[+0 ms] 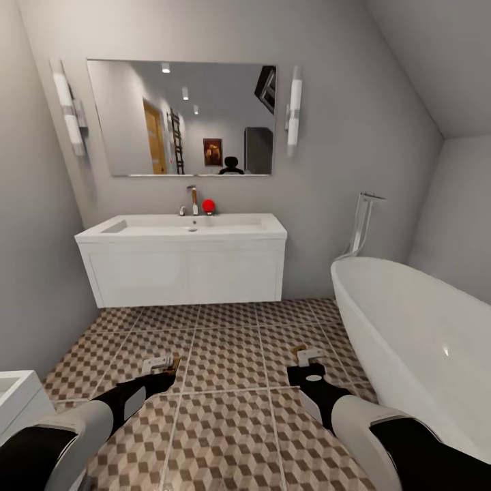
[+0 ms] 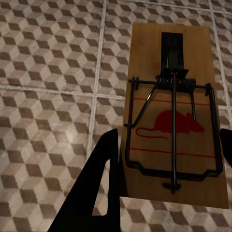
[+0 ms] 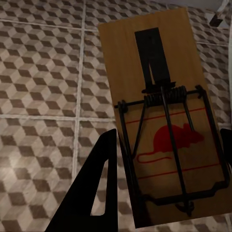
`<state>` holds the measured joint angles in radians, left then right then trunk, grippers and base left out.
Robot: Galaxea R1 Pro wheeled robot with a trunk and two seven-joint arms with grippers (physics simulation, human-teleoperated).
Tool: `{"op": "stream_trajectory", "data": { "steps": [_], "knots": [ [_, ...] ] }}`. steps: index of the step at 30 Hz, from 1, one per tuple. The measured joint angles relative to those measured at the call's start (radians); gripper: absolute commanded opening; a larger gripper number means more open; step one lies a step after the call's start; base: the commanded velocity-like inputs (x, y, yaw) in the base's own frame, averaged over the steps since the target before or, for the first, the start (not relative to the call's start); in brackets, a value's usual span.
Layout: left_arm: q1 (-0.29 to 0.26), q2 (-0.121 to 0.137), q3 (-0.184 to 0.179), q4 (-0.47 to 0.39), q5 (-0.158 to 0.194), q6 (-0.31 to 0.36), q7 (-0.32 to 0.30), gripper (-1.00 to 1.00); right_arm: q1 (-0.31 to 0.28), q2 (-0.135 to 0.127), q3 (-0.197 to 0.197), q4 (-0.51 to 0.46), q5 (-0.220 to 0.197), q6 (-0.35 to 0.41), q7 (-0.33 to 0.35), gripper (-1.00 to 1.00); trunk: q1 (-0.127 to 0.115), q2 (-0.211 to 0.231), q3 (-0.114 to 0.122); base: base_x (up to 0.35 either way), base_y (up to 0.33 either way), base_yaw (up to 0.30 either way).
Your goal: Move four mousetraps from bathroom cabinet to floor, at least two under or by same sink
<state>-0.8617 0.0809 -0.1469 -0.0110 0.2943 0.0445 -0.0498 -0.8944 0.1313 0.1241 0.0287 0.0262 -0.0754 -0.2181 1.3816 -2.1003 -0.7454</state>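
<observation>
The robot is facing a white rectangular sink (image 1: 184,225) with a chrome tap, set on a wide white vanity under a wall mirror (image 1: 183,117), with an oval white bathtub (image 1: 416,327) on its right. Both arms are reaching forward over the bathroom floor (image 1: 225,354) of brown, beige and cream cube-patterned tiles. The left gripper (image 1: 161,363) is clamping a flat tan wooden mousetrap (image 2: 174,116) with a black wire spring and a red mouse print, its dark fingers (image 2: 99,186) pressing the board's long edges. The right gripper (image 1: 308,356) is gripping a second, matching mousetrap (image 3: 162,116) the same way. Both traps are hanging above the tiles, well short of the vanity. Released here, they would likely be landing too far from the sink to count as beside it; dropped from this height, a light board could also be bouncing or skidding away.
</observation>
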Motion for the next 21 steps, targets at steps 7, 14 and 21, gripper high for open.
{"op": "stream_trajectory", "data": {
  "steps": [7,14,21],
  "knots": [
    [0.000,-0.001,0.000,0.000,-0.002,-0.001,0.000,-1.00,0.001,0.000,0.000,0.000,0.002,-0.002,0.011,-1.00,0.027,-0.049,-0.022,0.000,0.000,0.000],
    [0.000,0.000,0.000,0.000,-0.004,-0.001,0.000,-1.00,0.001,-0.005,0.000,0.000,0.003,-0.002,0.084,-1.00,0.054,-0.098,-0.044,0.000,0.000,0.000],
    [0.000,-0.001,0.000,0.000,-0.004,-0.001,0.000,-1.00,0.002,-0.009,0.001,0.000,0.003,-0.003,0.118,-1.00,0.081,-0.147,-0.066,0.000,0.000,0.000]
  ]
}}
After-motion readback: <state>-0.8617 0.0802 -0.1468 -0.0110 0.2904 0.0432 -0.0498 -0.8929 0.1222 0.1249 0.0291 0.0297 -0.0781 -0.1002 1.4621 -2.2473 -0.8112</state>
